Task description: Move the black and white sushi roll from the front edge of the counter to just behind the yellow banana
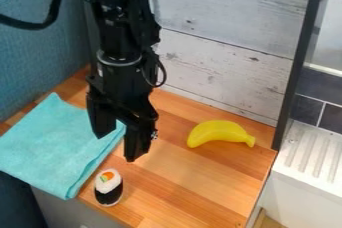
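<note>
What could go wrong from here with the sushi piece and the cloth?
The toy sushi sits close to the front edge of the counter, so a nudge might send it off. The open hand hangs by the right edge of the cloth; coming down there, it could snag the fabric and perhaps disturb the sushi beside it.

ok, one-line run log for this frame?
tool open, empty, by turquoise cloth edge | toy sushi on wooden counter, beside cloth | toy banana near plank wall
</note>
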Controlling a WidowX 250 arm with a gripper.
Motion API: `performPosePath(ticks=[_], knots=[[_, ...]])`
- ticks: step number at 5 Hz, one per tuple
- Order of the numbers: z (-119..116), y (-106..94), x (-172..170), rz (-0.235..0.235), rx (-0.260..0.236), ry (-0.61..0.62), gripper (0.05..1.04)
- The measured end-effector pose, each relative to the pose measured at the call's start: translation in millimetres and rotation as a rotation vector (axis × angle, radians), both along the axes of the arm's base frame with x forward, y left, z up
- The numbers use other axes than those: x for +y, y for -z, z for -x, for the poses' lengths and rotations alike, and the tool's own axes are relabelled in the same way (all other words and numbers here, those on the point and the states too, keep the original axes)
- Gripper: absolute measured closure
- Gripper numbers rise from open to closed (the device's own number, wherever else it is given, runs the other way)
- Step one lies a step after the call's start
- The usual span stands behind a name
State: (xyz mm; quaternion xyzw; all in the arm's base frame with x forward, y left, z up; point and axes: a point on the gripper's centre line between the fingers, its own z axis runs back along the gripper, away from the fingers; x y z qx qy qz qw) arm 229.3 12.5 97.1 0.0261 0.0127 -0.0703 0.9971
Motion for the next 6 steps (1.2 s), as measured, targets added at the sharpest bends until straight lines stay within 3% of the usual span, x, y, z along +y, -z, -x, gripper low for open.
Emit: performPosePath(ticks=[1, 3, 4, 6], knots=[[1.9, 4.8, -0.1, 0.0, 0.014, -0.001, 0.083], [10.7, 23.1, 15.5, 0.007, -0.045, -0.02, 0.083], [12.5, 40.7, 15.5, 0.012, 0.0, 0.001, 0.083], [12.2, 61.4, 16.0, 0.051, 0.02, -0.004, 0.083]])
